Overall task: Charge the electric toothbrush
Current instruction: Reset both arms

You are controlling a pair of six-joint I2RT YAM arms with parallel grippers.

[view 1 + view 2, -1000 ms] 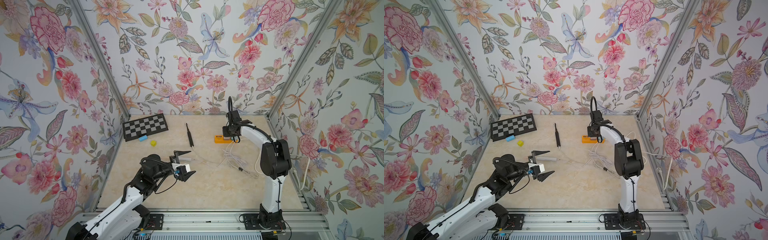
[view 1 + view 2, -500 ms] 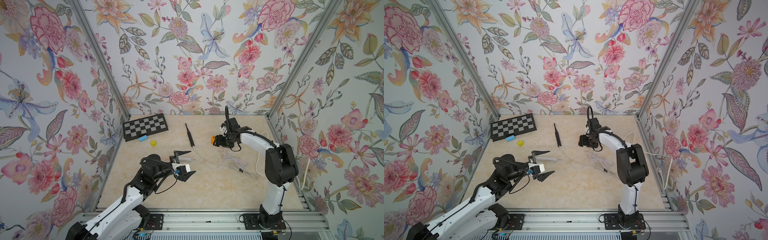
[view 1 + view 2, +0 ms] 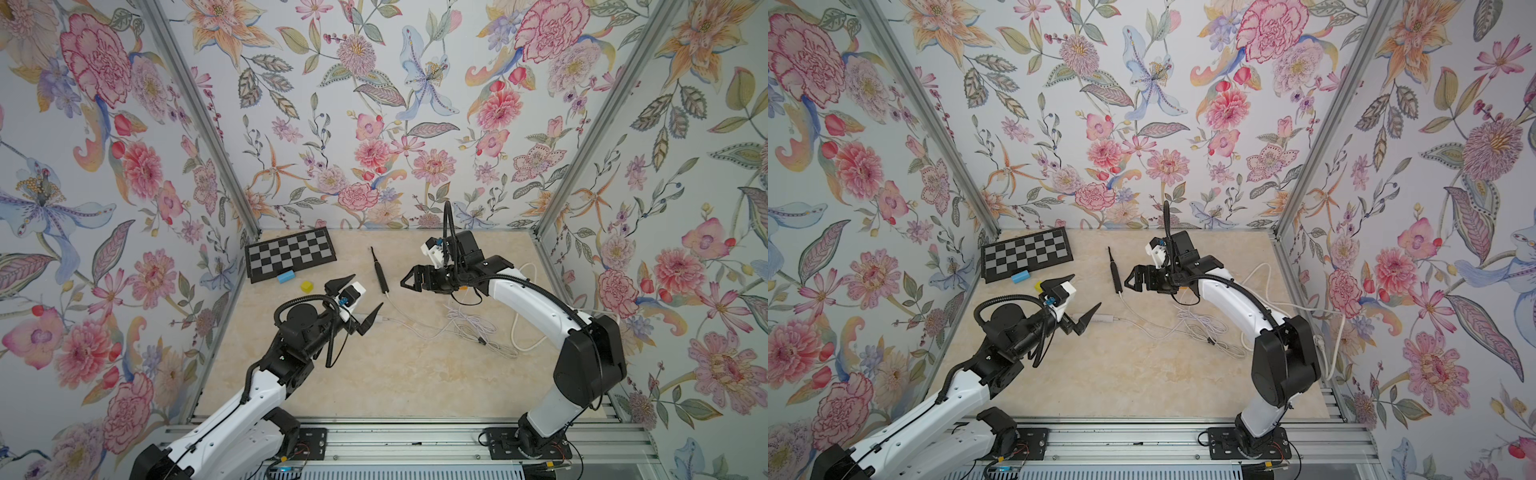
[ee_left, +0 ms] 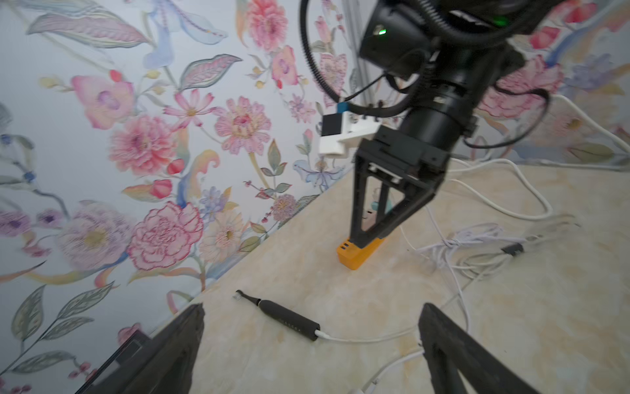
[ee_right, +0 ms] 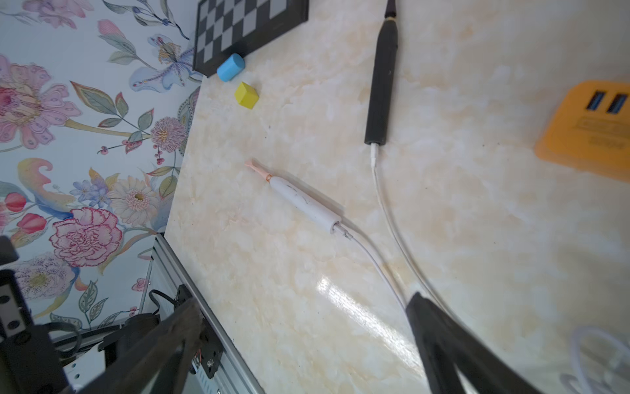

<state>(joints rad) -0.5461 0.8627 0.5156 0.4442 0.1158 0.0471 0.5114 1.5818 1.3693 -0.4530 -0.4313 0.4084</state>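
Note:
The black electric toothbrush (image 3: 379, 275) (image 4: 288, 320) (image 5: 381, 88) lies on the marble table with a white cable (image 4: 361, 339) plugged into its base. A white toothbrush (image 5: 306, 204) (image 3: 1096, 319) with a pink head lies nearer the front, also with a cable in it. My left gripper (image 3: 366, 291) (image 4: 312, 307) hovers open over the white one, holding nothing. My right gripper (image 3: 409, 282) (image 5: 304, 300) is open and empty, its tips well above the orange USB charger (image 4: 354, 256) (image 5: 586, 129). The charger is hidden under that gripper in both top views.
A tangle of white cables (image 3: 469, 328) lies right of centre under the right arm. A checkerboard (image 3: 291, 255) sits at the back left, with a blue block (image 3: 286, 276) and a yellow block (image 3: 306, 286) beside it.
My right gripper has swung leftward over the orange charger and gone from nearly shut to open. The charger, visible earlier, is now covered by it. The left arm has moved sideways and up a little.

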